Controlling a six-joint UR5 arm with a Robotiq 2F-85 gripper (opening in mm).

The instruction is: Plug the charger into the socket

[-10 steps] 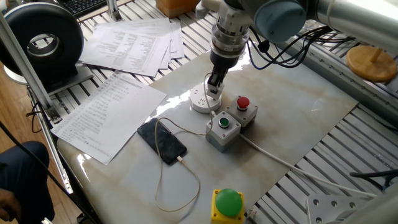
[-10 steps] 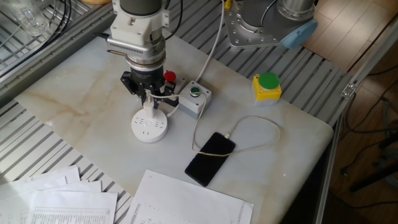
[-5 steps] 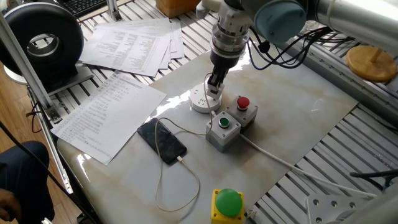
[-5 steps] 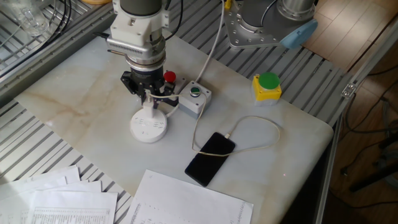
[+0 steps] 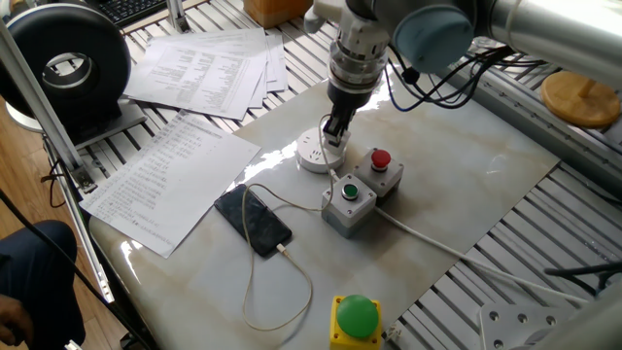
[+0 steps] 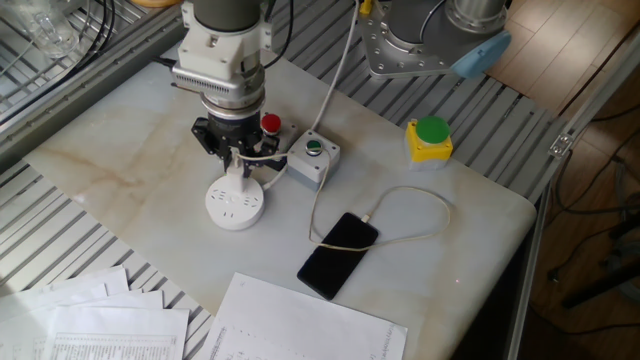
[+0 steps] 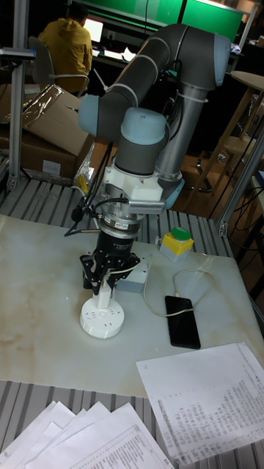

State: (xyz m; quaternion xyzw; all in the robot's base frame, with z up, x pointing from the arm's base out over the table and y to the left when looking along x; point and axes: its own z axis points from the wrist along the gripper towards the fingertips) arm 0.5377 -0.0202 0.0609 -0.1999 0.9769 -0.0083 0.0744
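Note:
The round white socket (image 5: 313,156) (image 6: 236,205) (image 7: 101,322) lies on the marble tabletop. Directly above it my gripper (image 5: 333,130) (image 6: 238,160) (image 7: 105,282) points straight down, shut on the small white charger (image 6: 238,176) (image 7: 104,298). The charger's lower end meets the socket's top face; whether its pins are in the slots is hidden. Its thin white cable (image 5: 293,275) (image 6: 412,194) loops over to the black smartphone (image 5: 253,219) (image 6: 338,256) (image 7: 182,321).
Two grey button boxes, one with a red button (image 5: 379,161) (image 6: 270,124) and one with a green button (image 5: 348,199) (image 6: 314,152), stand right beside the socket. A yellow box with a green dome (image 5: 356,319) (image 6: 431,138) (image 7: 176,244) sits near the edge. Paper sheets (image 5: 165,175) (image 7: 205,399) lie around.
The gripper with the charger has shifted a little sideways, and the socket has slid along the table with it. The phone and button boxes stay put.

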